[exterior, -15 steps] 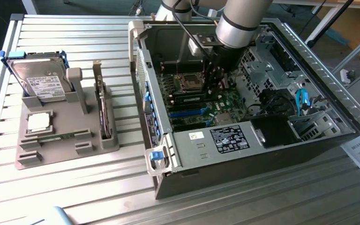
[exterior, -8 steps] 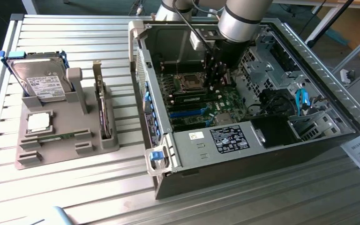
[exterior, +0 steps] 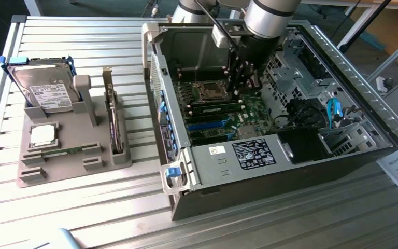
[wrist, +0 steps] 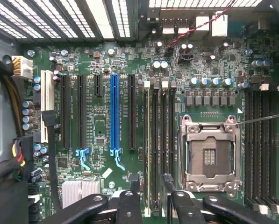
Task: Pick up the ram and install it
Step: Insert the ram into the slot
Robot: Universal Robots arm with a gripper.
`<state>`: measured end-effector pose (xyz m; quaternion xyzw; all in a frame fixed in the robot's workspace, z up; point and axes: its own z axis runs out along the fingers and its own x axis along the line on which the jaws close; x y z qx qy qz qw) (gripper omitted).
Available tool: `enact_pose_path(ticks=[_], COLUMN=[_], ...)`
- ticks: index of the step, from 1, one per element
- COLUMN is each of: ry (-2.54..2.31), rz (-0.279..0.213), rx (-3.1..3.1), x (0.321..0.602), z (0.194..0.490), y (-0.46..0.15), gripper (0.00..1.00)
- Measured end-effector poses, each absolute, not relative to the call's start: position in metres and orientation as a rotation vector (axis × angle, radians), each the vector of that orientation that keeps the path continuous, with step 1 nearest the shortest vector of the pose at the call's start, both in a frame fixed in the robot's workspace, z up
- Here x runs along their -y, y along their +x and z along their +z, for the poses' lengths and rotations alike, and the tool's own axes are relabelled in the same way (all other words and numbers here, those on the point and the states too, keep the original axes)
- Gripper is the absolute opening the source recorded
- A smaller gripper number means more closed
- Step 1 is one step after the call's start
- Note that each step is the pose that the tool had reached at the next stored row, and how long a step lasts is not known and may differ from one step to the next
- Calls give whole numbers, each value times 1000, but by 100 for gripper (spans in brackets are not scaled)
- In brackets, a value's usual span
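Note:
A long thin green ram (wrist: 147, 154) stands on edge in one of the black memory slots beside the empty processor socket (wrist: 209, 156). It also appears as a green strip (exterior: 216, 107) on the motherboard in the exterior view. My gripper (wrist: 152, 203) hangs just above that slot's end, open, with one finger (wrist: 130, 207) on each side of the stick and no visible grip on it. In the exterior view the gripper (exterior: 244, 78) is down inside the open computer case (exterior: 185, 171). Another green stick (exterior: 64, 151) lies in the grey fixture (exterior: 60, 166) on the exterior view's left.
The fixture also holds a silver hard drive (exterior: 47, 91), a square silver processor (exterior: 42, 135) and an upright card (exterior: 116, 129). Inside the case are a blue expansion slot (wrist: 114, 112), bundled cables (exterior: 310, 111) and a drive cage. A slatted metal table (exterior: 81, 218) carries everything.

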<state>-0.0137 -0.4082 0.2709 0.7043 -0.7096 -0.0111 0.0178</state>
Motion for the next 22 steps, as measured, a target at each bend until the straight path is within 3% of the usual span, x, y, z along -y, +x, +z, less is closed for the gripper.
enact_pose_path(ticks=[22], ry=[2182], rz=[-22], rx=[2199], x=[408], z=[329], y=[-14], gripper=[31])
